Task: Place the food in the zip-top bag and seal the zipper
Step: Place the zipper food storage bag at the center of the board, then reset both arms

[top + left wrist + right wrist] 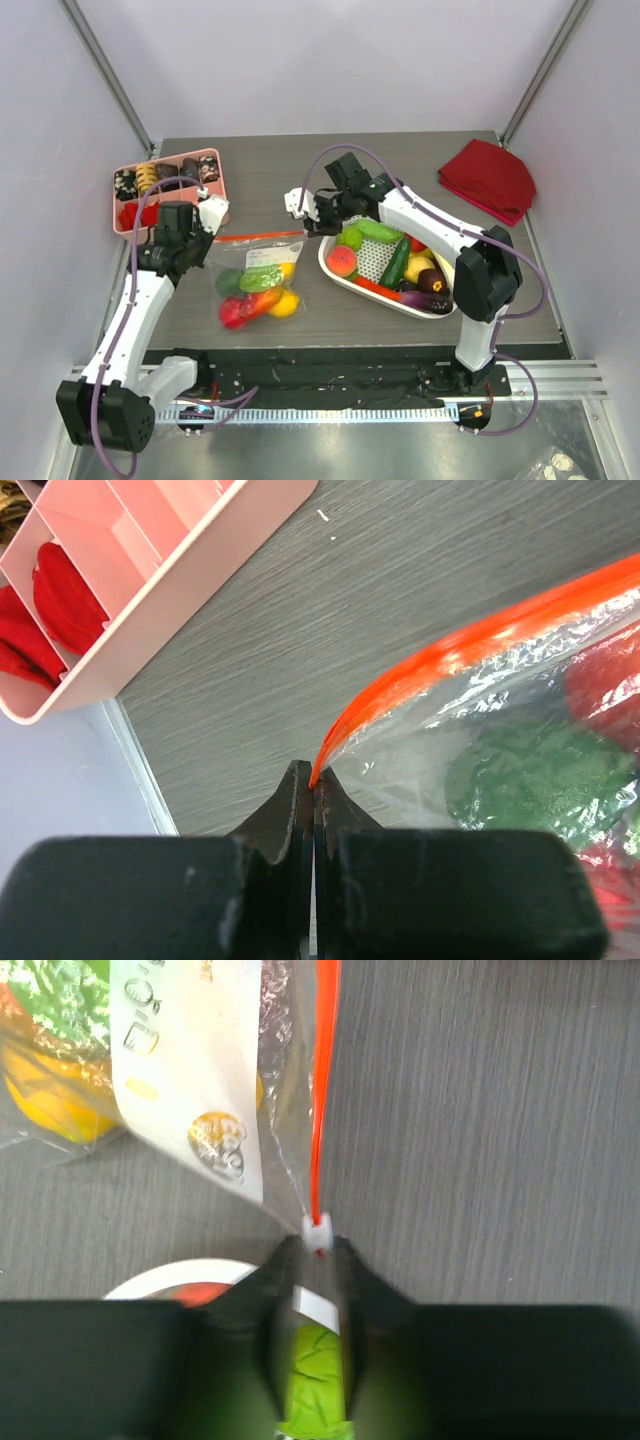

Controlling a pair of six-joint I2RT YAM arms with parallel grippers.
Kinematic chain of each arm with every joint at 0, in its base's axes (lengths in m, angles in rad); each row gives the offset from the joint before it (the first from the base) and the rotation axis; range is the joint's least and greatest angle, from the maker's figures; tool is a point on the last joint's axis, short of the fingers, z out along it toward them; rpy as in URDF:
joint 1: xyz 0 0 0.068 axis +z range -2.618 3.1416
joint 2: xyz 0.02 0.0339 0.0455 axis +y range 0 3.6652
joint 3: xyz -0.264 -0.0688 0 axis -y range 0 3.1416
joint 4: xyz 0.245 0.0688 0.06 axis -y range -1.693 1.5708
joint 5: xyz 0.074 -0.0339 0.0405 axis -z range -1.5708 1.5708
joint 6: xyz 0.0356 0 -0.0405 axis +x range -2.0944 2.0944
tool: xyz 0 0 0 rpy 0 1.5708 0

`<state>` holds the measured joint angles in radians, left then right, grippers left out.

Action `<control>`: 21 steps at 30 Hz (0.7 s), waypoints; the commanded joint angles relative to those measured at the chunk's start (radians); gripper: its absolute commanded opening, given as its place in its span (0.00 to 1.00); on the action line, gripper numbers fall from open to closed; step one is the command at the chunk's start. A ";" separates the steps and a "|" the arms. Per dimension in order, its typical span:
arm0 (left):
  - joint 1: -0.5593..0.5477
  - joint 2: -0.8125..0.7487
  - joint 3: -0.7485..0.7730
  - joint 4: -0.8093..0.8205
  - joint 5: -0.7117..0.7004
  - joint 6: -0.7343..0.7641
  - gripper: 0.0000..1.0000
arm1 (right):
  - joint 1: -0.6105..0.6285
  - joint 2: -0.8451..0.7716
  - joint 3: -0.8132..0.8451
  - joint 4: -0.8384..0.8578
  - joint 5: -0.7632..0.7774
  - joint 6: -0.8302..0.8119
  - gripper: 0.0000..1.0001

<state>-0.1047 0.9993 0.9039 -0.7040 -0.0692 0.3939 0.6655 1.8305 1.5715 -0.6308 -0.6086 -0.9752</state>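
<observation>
The zip-top bag (262, 262) is held up by its zipper edge between the arms, with red, green and yellow food (250, 300) inside it. Its zipper (258, 236) runs along the far edge. My left gripper (314, 778) is shut on the left end of the zipper (450, 655); the green food (540, 780) shows through the plastic. My right gripper (317, 1245) is at the right end, jaws a little apart, with the white slider (317, 1228) gripped between the fingertips. The zipper (322, 1080) runs away from it beside the bag's label (190, 1060).
A white mesh basket (345, 275) holding more food (385, 255) stands right of the bag, under the right arm. A pink compartment tray (165, 185) sits at the back left, close to the left gripper. A red cloth (488, 178) lies at the back right.
</observation>
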 commanded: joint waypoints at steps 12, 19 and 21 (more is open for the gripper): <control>0.031 0.096 0.272 0.002 0.063 -0.265 1.00 | -0.067 -0.040 0.180 0.104 -0.020 0.418 0.79; 0.030 0.363 0.737 -0.360 0.264 -0.337 1.00 | -0.194 -0.203 0.121 0.292 0.070 0.846 0.94; 0.028 0.441 0.852 -0.403 0.296 -0.339 1.00 | -0.242 -0.255 0.102 0.315 0.072 0.927 0.95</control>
<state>-0.0780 1.3235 1.5970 -0.9047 0.0853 0.0975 0.5072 1.7054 1.6951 -0.4503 -0.5694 -0.3267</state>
